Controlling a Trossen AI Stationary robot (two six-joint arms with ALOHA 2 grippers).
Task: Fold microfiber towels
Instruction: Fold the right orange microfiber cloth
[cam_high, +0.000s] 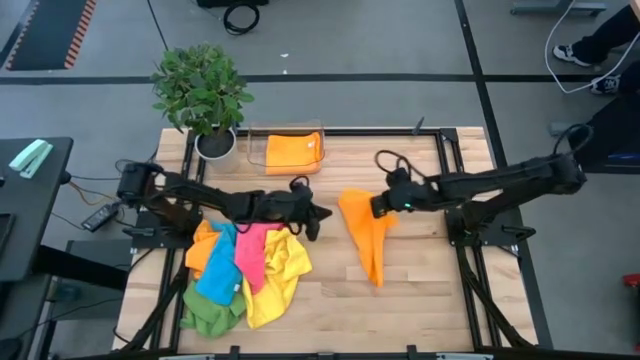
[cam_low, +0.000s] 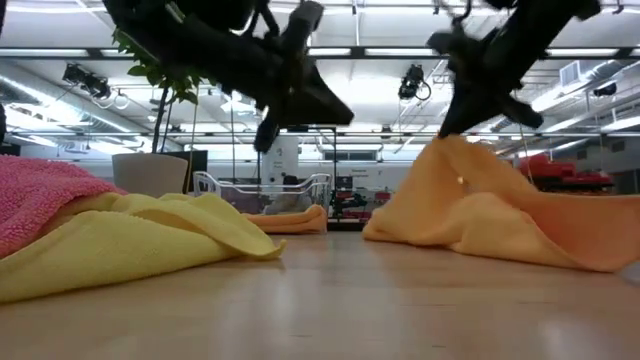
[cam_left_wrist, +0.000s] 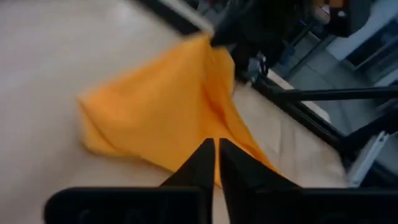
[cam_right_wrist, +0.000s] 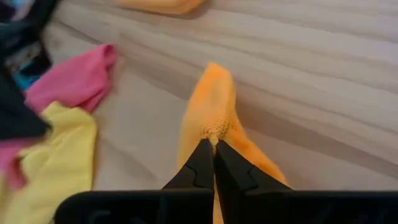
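Note:
An orange microfiber towel (cam_high: 365, 235) lies bunched on the table right of centre. One part of it is raised into a peak (cam_low: 450, 150) where my right gripper (cam_right_wrist: 213, 142) is shut on it. My left gripper (cam_left_wrist: 216, 146) is slightly open and empty. It hovers above the table (cam_high: 313, 222) between the orange towel and a heap of towels. The heap (cam_high: 240, 270) of orange, pink, blue, green and yellow towels lies at the near left. Its yellow towel (cam_low: 130, 235) and pink towel (cam_low: 40, 195) show in the low view. My right gripper pinches a raised ridge of the orange towel (cam_right_wrist: 214, 124) between its two fingertips, near the towel's far end. The fingers slant down from the table's right. That part is lifted into a peak, and the rest (cam_low: 560, 240) lies slack on the table.
A clear plastic tray (cam_high: 255, 135) holding a folded orange towel (cam_high: 290, 152) stands at the far edge. A potted plant (cam_high: 205, 95) stands at the far left corner. Bare wood (cam_high: 420, 280) lies near and right of the orange towel.

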